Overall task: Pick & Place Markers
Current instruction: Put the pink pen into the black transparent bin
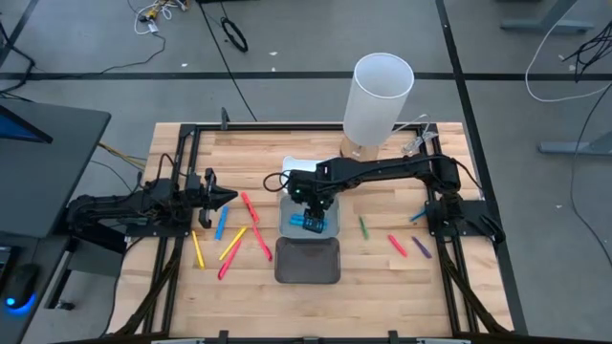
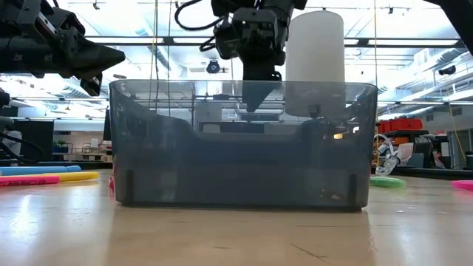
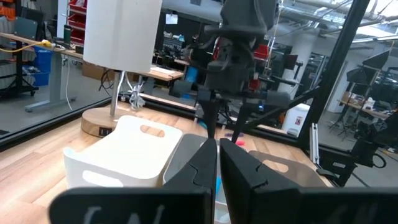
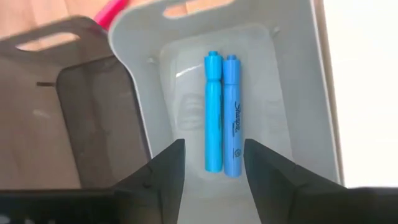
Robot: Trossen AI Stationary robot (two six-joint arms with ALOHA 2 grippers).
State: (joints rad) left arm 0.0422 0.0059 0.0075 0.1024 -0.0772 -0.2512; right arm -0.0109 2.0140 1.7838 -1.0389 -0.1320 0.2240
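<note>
Markers: two blue ones lie side by side, touching, on the floor of the light grey tray – the left of the pair (image 4: 212, 112) and the right one (image 4: 232, 115); the rest are scattered on the wooden table (image 1: 382, 272)
Left group of markers: a red one (image 1: 250, 207) and a blue one (image 1: 222, 223) near the left gripper; two yellow ones (image 1: 198, 250) (image 1: 232, 244) and two more red ones nearer the front edge
Right group of markers: a green one (image 1: 363, 227), a red one (image 1: 397, 245) and a purple one (image 1: 422, 247), well apart from the trays; a blue one (image 1: 418, 216) lies by the base of the right arm
Light grey tray (image 4: 298, 93): mid-table; directly below the right gripper
Dark grey tray (image 1: 308, 262): just in front of the light one, on the near side; the low view looks through its smoky wall
White tray (image 3: 124, 152): beyond the light grey tray, partly hidden under the right arm in the high view
Right gripper (image 4: 211, 163): hangs above the light grey tray, pointing down; fingers apart with nothing between them – both blue markers lie free below
Left gripper (image 1: 228, 198): at the table's left, pointing towards the trays; fingers pressed together, holding nothing
White cylinder (image 1: 377, 97): stands on a round wooden base at the far side of the table
</note>
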